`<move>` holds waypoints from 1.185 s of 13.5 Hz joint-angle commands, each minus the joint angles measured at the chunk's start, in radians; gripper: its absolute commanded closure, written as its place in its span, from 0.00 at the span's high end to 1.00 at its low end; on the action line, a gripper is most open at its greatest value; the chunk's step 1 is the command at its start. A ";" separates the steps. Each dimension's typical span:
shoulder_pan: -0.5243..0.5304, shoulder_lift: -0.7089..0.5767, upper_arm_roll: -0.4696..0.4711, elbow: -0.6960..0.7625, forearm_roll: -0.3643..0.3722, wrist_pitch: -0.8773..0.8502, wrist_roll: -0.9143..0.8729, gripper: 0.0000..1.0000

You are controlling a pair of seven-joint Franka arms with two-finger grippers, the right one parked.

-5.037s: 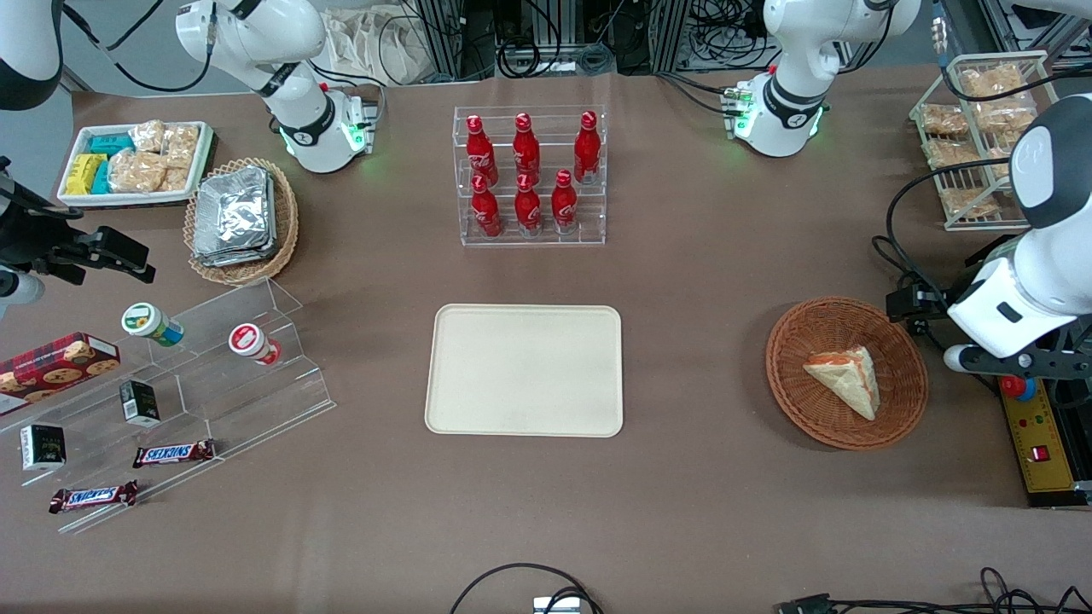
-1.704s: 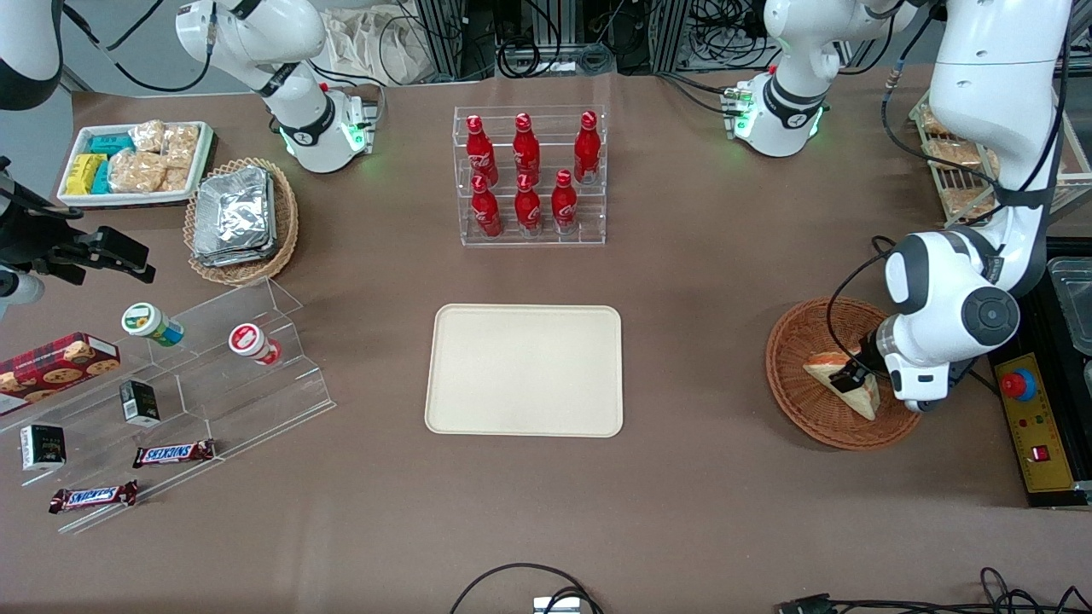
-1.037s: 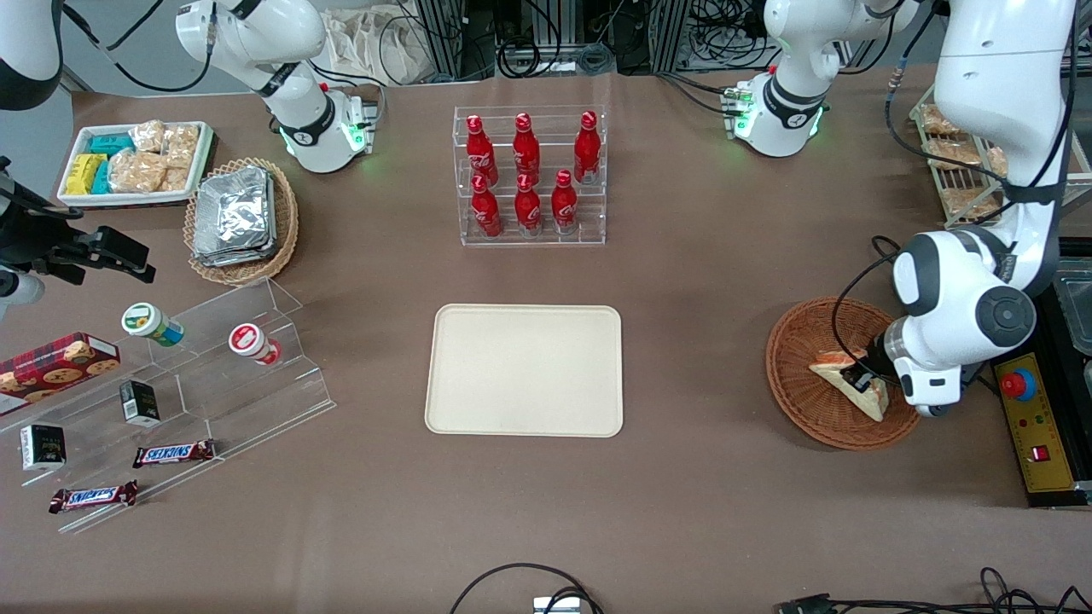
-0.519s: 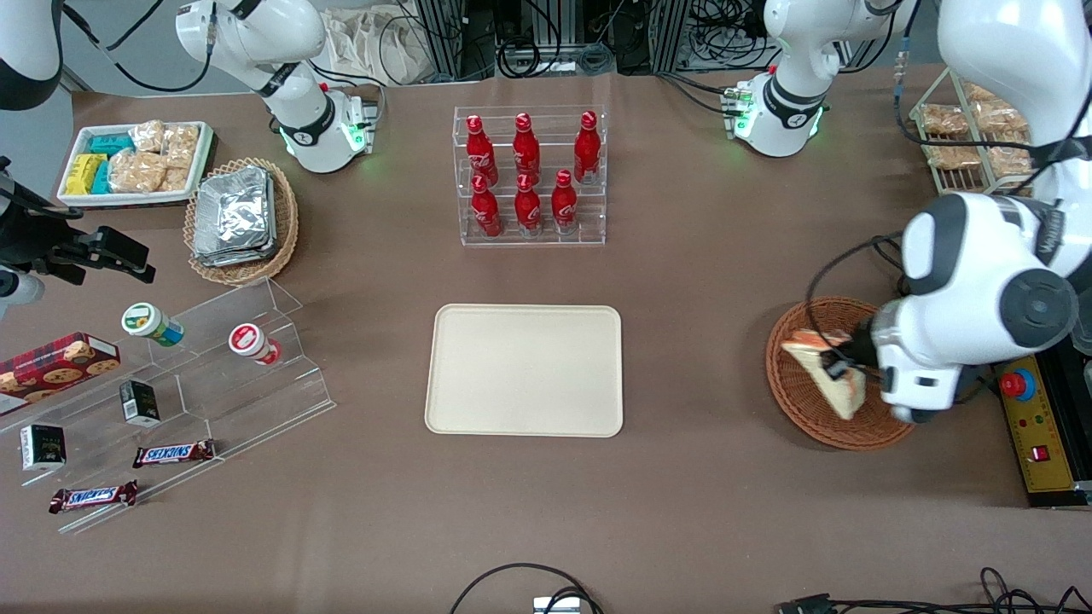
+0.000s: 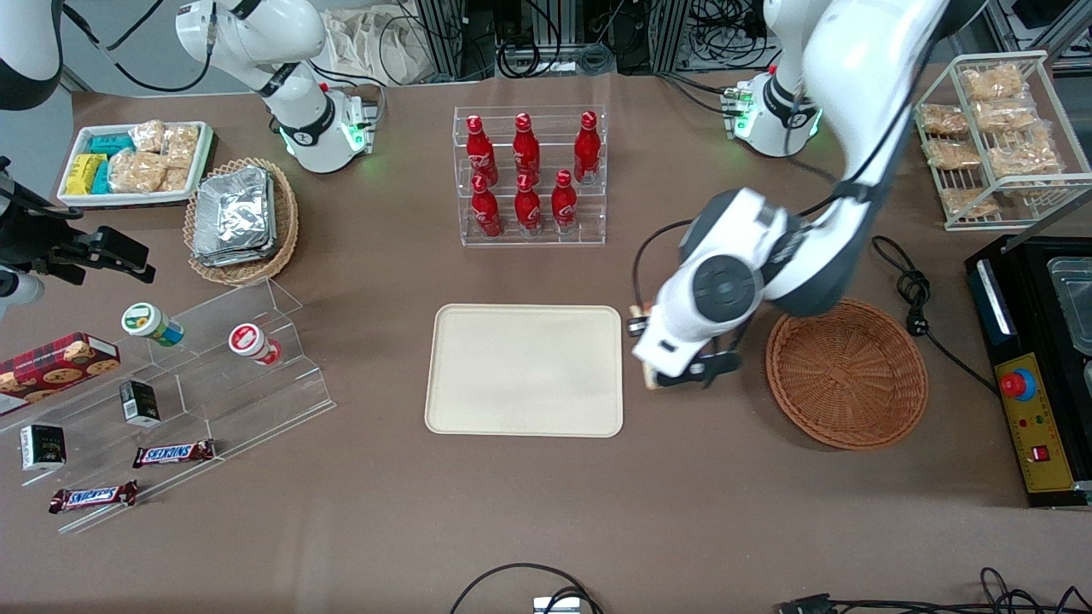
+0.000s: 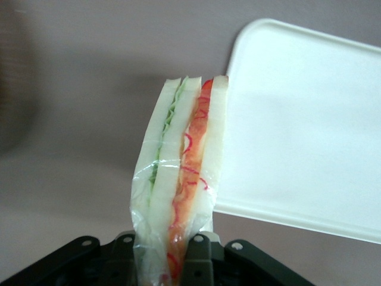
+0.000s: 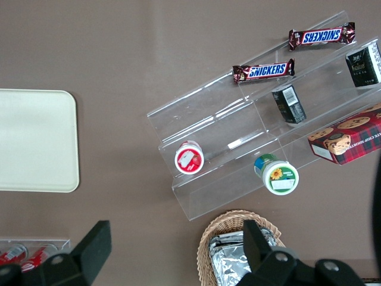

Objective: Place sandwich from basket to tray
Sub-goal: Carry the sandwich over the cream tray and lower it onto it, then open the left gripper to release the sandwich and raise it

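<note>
My left gripper point(image 5: 646, 350) hangs above the table between the basket point(image 5: 846, 373) and the tray point(image 5: 525, 370), close to the tray's edge. It is shut on the sandwich point(image 6: 181, 173), a wrapped wedge of pale bread with green and orange-red filling that points away from the fingers point(image 6: 199, 256). In the front view the wrist covers most of the sandwich; only a tan edge point(image 5: 651, 378) shows. The wrist view has the cream tray point(image 6: 309, 131) just beside the sandwich tip. The reddish-brown wicker basket holds nothing.
A clear rack of red bottles point(image 5: 529, 175) stands farther from the front camera than the tray. A black cable point(image 5: 909, 281) lies by the basket. A wire rack of bagged snacks point(image 5: 990, 136) is at the working arm's end; acrylic shelves point(image 5: 196, 375) at the parked arm's.
The gripper closed on the sandwich in the basket, lifted it out and carried it sideways to the tray's edge. The basket now holds nothing.
</note>
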 commanded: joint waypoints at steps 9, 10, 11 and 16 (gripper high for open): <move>-0.088 0.242 0.007 0.148 0.077 0.184 -0.026 0.08; -0.090 0.251 0.007 0.148 0.077 0.184 -0.031 0.12; -0.102 0.261 0.007 0.148 0.077 0.184 -0.043 0.24; -0.106 0.253 0.009 0.148 0.080 0.182 -0.048 1.00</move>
